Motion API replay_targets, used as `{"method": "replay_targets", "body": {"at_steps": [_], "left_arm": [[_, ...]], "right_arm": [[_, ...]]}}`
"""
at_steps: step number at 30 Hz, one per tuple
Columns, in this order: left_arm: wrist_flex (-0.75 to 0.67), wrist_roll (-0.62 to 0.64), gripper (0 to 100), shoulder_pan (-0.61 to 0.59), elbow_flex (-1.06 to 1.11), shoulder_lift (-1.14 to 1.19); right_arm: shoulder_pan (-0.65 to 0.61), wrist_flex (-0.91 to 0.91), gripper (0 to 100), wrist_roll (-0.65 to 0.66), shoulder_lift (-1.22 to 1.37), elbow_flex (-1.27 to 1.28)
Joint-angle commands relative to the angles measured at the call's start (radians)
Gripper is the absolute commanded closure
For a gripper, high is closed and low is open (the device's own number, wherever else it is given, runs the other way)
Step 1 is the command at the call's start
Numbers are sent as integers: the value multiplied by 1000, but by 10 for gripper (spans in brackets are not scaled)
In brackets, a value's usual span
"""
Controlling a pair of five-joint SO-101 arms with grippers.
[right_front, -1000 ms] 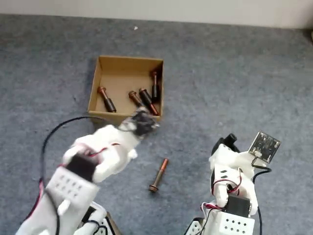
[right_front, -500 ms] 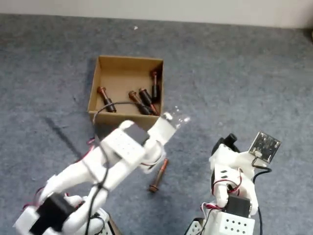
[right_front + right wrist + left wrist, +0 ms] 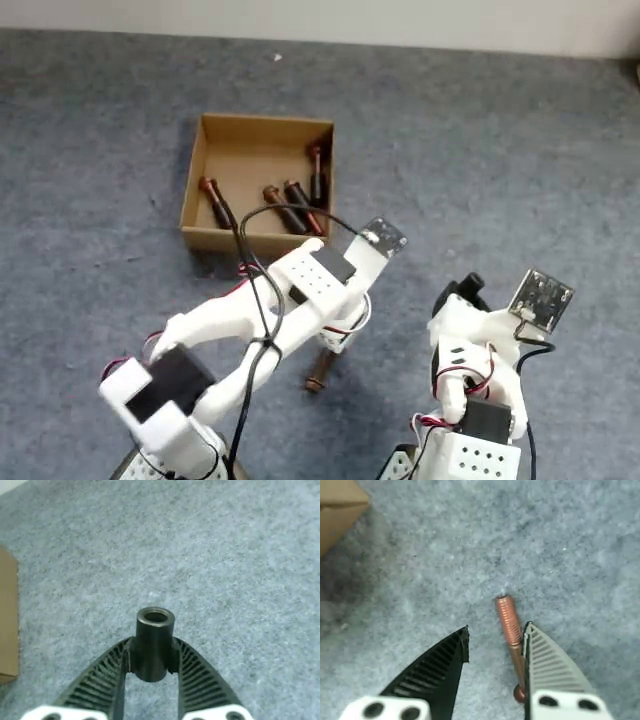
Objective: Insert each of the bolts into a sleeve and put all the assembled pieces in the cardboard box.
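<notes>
From above, the cardboard box (image 3: pixel 262 122) holds four assembled pieces (image 3: pixel 300 206). The left arm (image 3: pixel 300 290) stretches over a loose bolt (image 3: pixel 319 372) on the grey carpet (image 3: pixel 520 150), its wrist covering the bolt's upper part. The right arm (image 3: pixel 470 340) stands apart from the bolt. In the left wrist view, the left gripper (image 3: pixel 496 630) is half open. The bolt lies between its fingers, close against the pale one and apart from the black one, with the threaded tip just past the fingertips. A box corner sits well beyond the black finger. In the right wrist view, the right gripper (image 3: pixel 152 649) pinches a dark sleeve (image 3: pixel 155 627) between its fingertips, open bore showing.
</notes>
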Motion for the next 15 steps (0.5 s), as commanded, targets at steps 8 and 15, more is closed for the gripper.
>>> {"method": "replay_targets", "body": {"at_steps": [8, 15], "left_arm": [[5, 11, 993, -19, -56, 50], [6, 18, 994, -154, -59, 47]], "right_arm": [[7, -4, 995, -5, -19, 110], [7, -4, 995, -5, -19, 110]]}}
